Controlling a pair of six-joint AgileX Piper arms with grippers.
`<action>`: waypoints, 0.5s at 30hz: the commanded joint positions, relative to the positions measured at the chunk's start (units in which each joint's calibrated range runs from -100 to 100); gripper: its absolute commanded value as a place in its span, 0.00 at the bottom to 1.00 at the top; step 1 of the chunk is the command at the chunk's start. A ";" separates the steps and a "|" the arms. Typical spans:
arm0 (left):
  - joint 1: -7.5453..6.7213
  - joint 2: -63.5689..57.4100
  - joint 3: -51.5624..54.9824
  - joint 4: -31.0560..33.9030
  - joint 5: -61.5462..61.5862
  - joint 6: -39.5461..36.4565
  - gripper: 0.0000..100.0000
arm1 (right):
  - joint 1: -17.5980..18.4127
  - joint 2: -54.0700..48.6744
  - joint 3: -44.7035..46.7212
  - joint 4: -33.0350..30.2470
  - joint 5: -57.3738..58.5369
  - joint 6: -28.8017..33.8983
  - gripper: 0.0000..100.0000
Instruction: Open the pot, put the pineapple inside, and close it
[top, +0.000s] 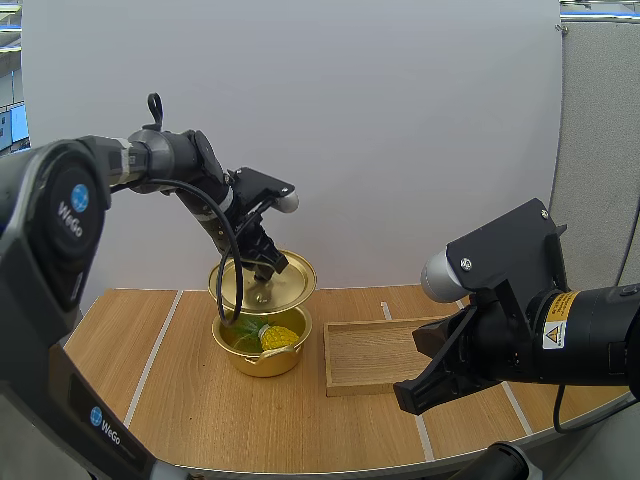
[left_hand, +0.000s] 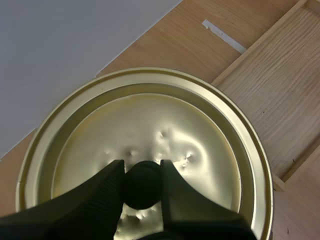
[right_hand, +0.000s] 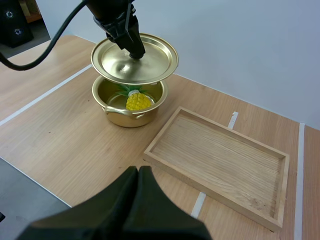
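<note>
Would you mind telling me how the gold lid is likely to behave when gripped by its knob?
The lid looks like thin, dented metal, so probably light and stiff yet easily bent. Held only by its round knob in the left gripper, it may swivel or tilt.

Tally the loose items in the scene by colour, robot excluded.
Gold: 2 (round gold metal pot, round gold metal lid)
Yellow: 1 (small yellow toy pineapple)
Light wood: 1 (shallow rectangular wooden tray)
Total: 4
</note>
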 joint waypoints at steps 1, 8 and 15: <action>-0.03 0.19 0.88 -1.69 -2.14 0.96 0.00 | -0.22 -0.42 0.03 -0.34 0.00 -0.29 0.00; -0.03 0.19 5.87 -1.69 -9.72 2.48 0.00 | -0.22 -0.42 0.03 -0.34 0.00 -0.29 0.00; -0.03 0.22 6.24 -2.20 -10.02 3.42 0.00 | -0.22 -0.42 0.03 -0.34 0.00 -0.29 0.00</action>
